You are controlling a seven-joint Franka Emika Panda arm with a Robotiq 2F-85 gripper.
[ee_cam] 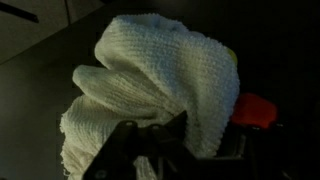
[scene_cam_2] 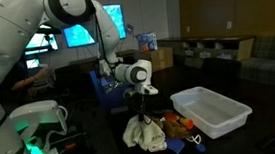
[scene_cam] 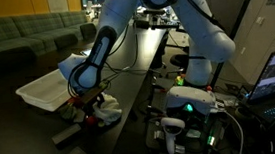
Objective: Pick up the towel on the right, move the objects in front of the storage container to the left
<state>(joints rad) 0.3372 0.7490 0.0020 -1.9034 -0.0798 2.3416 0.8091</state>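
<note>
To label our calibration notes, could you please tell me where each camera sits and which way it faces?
Exterior view: near the robot's base, facing the storage container and sofa; arm shows.
Exterior view: roughly opposite, facing monitors; arm left, container right.
Wrist view: looks at the towel; jaws at bottom edge.
Shared: towel in all; container in both exterior views.

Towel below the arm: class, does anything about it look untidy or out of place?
The towel is crumpled in a heap rather than lying flat. It is pinched by the tool beside the white bin. In the wrist view, a red object pokes out from behind it.
</note>
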